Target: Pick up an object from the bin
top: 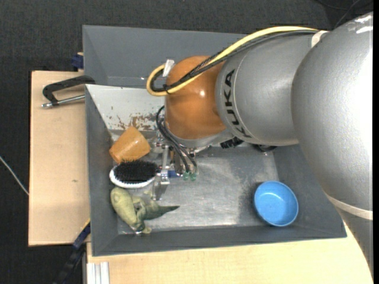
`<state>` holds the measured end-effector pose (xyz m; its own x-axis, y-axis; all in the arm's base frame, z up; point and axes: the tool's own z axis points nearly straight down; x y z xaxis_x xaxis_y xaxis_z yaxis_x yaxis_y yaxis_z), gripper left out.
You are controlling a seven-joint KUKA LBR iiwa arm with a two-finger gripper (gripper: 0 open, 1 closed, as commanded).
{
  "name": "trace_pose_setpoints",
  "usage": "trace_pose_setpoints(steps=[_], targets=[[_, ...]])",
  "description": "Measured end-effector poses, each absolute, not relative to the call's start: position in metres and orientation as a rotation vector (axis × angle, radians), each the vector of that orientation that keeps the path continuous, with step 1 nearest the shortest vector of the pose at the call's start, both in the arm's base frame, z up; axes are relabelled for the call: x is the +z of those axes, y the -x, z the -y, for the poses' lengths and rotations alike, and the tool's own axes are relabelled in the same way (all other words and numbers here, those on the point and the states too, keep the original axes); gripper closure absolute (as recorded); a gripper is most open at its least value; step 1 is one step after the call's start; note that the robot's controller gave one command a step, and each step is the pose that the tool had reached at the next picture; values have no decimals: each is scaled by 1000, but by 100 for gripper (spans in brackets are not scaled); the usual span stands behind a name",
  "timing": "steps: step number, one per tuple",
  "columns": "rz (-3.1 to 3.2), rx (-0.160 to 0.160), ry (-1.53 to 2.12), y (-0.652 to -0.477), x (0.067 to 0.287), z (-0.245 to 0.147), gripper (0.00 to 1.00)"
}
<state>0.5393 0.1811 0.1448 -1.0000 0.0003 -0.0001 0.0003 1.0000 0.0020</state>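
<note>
Apparently end effector (172, 171) touches black-bristled brush (133, 174), bin (231, 185) left side; cannot tell whether clenched or released.

The bin (237, 209) is dull grey metal, its floor scuffed and its far wall speckled with rusty brown. The bowl (276, 203) looks like smooth blue plastic with a slight sheen. The orange cup (129, 145) is matt. The brush (134, 174) has black bristles in a white rim. The green toy (125, 206) looks rubbery. The arm (284, 93) has a smooth silvery shell, and its orange cover (192, 102) is glossy.

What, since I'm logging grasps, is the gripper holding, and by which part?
It cannot be told: the gripper is beside the black-bristled brush's right end.
</note>
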Motion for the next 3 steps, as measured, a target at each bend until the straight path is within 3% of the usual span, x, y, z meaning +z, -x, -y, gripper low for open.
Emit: trace_pose_setpoints(steps=[1, 2, 3], targets=[[-3125, 15, -48, -553, 94, -186, 0], [-3133, 12, -48, -550, 91, -186, 100], [-3129, 9, 6, -541, 252, -203, 100]])
